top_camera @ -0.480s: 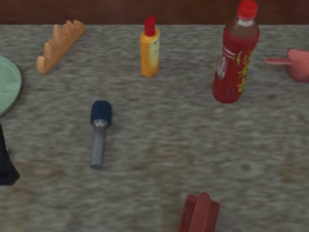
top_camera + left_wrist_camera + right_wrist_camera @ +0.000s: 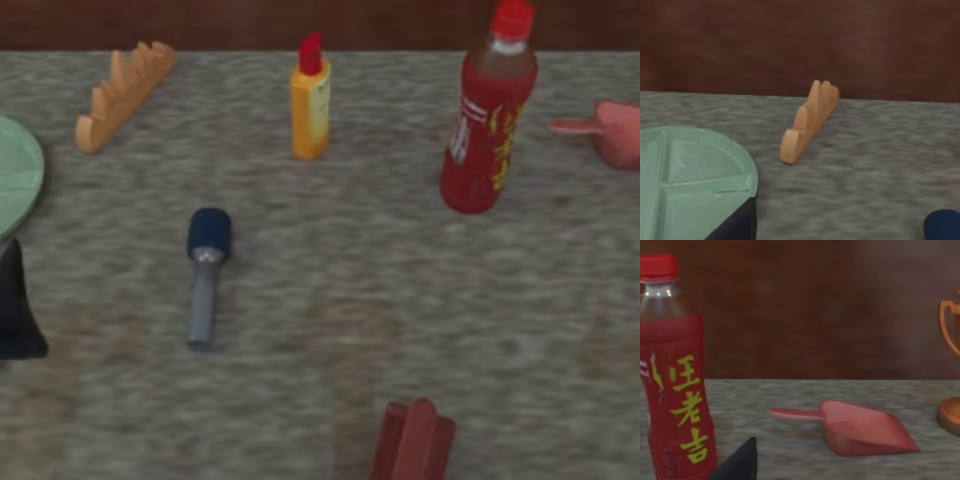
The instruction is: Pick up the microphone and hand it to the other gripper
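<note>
Mostly matt plastics on a rough, speckled grey table point(image 2: 400, 300).

You see the microphone point(image 2: 206, 275) with a dull navy head, a bright metal-looking collar and a smooth grey handle. The red bottle point(image 2: 488, 120) looks like glossy clear plastic with a printed label. The yellow tube point(image 2: 310, 105) has a soft sheen. The orange comb-shaped piece point(image 2: 807, 122) looks like smooth wood. The green divided plate point(image 2: 695, 175) and pink scoop point(image 2: 860, 427) look like semi-gloss plastic.

The microphone point(image 2: 206, 284) lies left of centre, tube point(image 2: 310, 100) behind it, bottle point(image 2: 488, 120) far right.
</note>
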### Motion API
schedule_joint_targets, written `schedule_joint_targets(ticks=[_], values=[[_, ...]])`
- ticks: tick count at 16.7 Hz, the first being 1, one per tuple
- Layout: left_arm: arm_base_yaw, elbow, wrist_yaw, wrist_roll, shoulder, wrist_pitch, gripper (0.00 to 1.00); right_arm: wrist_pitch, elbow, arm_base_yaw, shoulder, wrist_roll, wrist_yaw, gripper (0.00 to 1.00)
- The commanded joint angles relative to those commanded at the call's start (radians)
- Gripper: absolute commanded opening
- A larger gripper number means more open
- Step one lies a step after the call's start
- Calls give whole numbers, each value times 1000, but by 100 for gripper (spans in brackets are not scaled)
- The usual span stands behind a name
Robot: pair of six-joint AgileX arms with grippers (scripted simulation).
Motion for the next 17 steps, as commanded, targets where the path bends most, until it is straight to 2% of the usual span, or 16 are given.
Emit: schedule_joint_targets(ticks=[12,17], values=[[-278,730,-48,-252,1165,-568,100,0,0,0,0,0,0,100],[-368,977,-60,-336,1511,-735,100,0,0,0,0,0,0,100]])
